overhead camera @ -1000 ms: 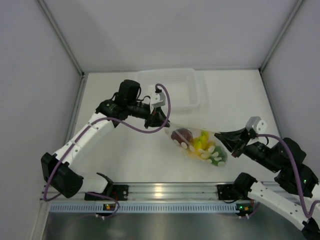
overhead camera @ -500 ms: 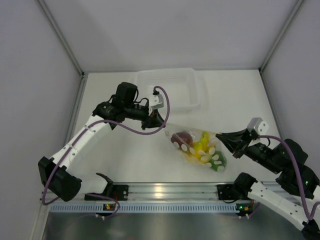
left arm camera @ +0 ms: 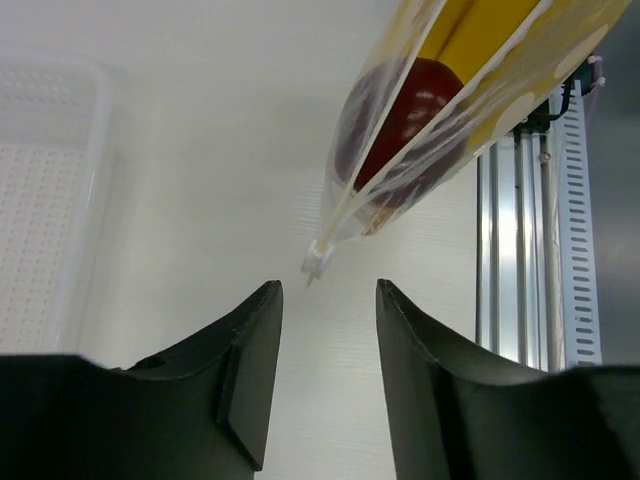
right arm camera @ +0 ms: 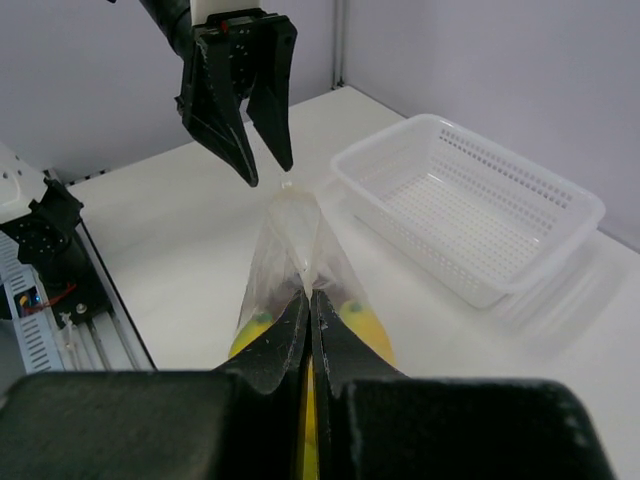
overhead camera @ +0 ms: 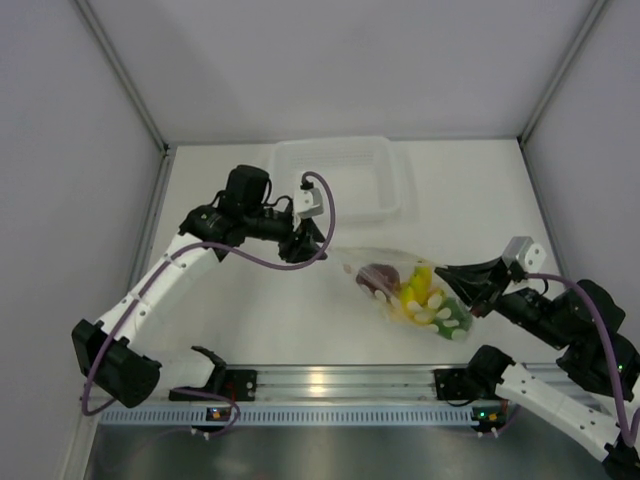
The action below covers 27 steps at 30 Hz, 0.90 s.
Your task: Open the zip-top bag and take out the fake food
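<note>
The zip-top bag [overhead camera: 410,290], clear with white dots, hangs from my right gripper [overhead camera: 442,271], which is shut on its top edge [right arm camera: 308,295]. Inside it are the dark red fruit [overhead camera: 378,276], the yellow banana bunch [overhead camera: 415,283] and the green piece [overhead camera: 455,310]. My left gripper [overhead camera: 318,243] is open and empty. In the left wrist view the bag's free corner [left arm camera: 316,262] hangs just beyond the gap between my fingertips [left arm camera: 325,285], not touching them. The red fruit [left arm camera: 405,110] and banana [left arm camera: 480,40] show through the plastic.
A rigid translucent perforated tray [overhead camera: 340,180] stands at the back of the table, behind the left gripper; it also shows in the right wrist view [right arm camera: 470,210]. The metal rail [overhead camera: 330,385] with the arm bases runs along the near edge.
My left gripper has opened, let go of the bag's end and drawn back a little to the left. The bag has shifted a little to the right, and my right gripper has hardly moved.
</note>
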Each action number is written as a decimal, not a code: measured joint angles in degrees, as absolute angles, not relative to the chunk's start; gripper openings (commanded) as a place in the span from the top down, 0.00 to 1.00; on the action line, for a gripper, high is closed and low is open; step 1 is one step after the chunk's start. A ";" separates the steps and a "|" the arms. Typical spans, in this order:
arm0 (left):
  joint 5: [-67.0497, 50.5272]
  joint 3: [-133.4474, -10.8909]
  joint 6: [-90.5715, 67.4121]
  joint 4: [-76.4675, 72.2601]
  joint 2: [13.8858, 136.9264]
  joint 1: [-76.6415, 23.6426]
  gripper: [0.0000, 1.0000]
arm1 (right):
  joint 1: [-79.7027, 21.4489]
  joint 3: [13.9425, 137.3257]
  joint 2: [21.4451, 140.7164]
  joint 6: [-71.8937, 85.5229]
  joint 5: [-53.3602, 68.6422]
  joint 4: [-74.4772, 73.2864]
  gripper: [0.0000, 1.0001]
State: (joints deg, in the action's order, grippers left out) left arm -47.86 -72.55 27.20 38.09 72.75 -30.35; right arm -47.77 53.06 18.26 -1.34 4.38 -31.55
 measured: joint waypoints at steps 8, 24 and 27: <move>-57.12 -76.86 26.04 38.65 79.31 -30.92 0.02 | -47.77 50.98 19.11 -2.48 8.10 -29.56 1.00; -55.46 -78.17 21.91 31.44 83.09 -44.03 0.02 | -47.77 47.53 21.39 -3.46 15.73 -29.06 1.00; -54.22 -78.08 20.99 29.63 82.39 -43.66 0.02 | -47.77 47.24 21.37 -3.44 16.38 -28.67 1.00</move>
State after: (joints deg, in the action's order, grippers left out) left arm -54.22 -78.08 20.99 29.63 82.39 -43.66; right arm -47.77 47.24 21.37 -3.44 16.38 -28.67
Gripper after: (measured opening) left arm 0.983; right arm 0.006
